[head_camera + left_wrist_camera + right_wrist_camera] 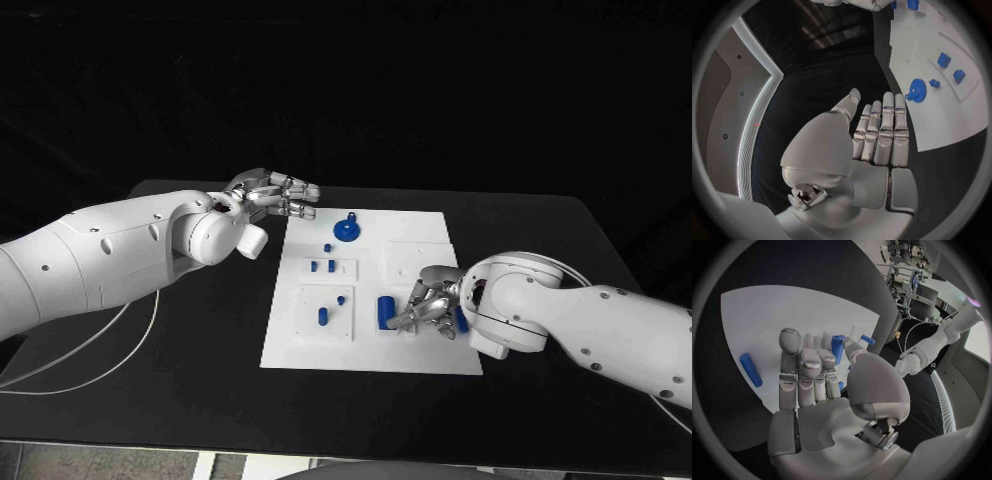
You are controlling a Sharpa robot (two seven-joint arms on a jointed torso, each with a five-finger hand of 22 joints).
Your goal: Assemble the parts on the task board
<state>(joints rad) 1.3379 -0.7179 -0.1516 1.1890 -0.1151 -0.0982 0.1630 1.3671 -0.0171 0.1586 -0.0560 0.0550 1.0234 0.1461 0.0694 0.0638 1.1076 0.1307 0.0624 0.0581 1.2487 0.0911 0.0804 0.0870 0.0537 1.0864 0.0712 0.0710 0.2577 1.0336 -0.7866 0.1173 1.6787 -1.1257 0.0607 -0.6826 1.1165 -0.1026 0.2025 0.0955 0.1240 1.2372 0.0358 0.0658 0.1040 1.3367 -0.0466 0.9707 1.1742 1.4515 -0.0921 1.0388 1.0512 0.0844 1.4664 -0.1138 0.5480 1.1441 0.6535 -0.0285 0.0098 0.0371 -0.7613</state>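
The task board [418, 235] is lying in the middle of the black counter [577, 250], with the blue gear [348, 231] and several small blue pegs already standing in it, while a blue cylinder [387, 312] is lying loose near its front edge. The right hand [427, 305] is hovering over the board beside that cylinder, seemingly holding nothing, though the grip is hard to confirm. The left hand [274, 195] is hanging released off the board's far corner, so assembly looks partway done.

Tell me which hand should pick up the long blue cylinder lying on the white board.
Right. The right hand hovers over the white board just beside the long blue cylinder, fingers apart. The left hand is off the board's far corner, over the black table.
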